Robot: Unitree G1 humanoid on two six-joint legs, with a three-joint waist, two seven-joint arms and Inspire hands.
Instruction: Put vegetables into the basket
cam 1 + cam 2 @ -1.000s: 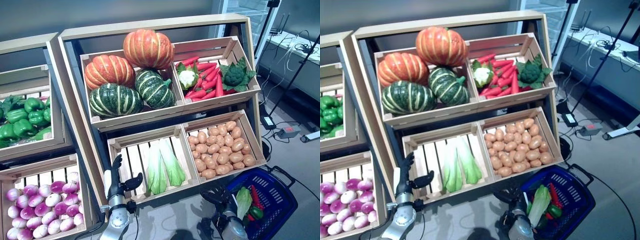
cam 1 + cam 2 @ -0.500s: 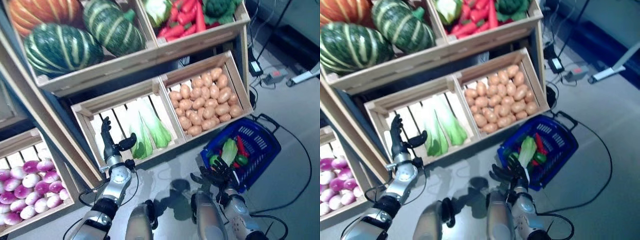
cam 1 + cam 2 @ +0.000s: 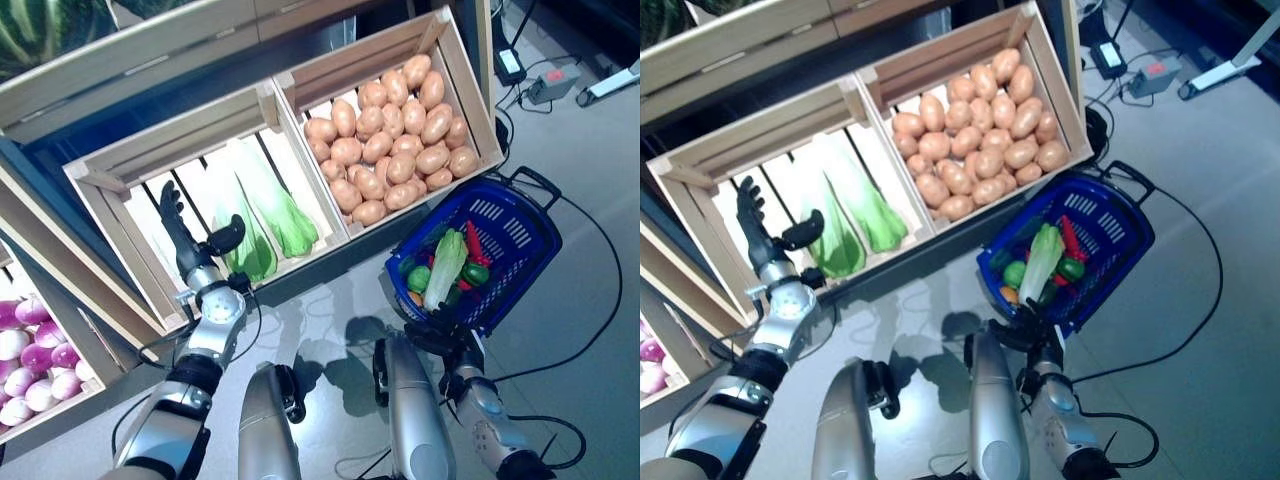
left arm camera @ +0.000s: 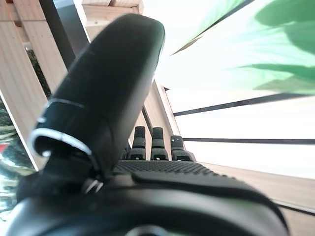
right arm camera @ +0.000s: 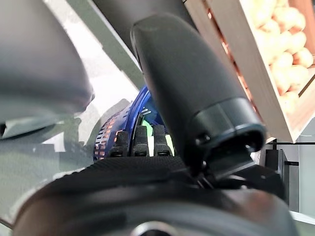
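A blue basket stands on the floor right of the shelf, holding a pale cabbage, red peppers and green vegetables. Two green-and-white cabbages lie in the lower left crate. My left hand is raised in front of that crate with straight fingers and thumb out, holding nothing, just left of the cabbages. My right hand sits low at the basket's near rim, fingers extended and empty.
A crate of potatoes sits right of the cabbage crate, above the basket. Purple-white onions fill a crate at far left. Striped pumpkins show on the upper shelf. A power strip and cables lie on the floor at right.
The camera has tilted further down, so the upper shelf has mostly slid out of view. My left hand stays raised by the cabbage crate; my right hand stays at the basket rim.
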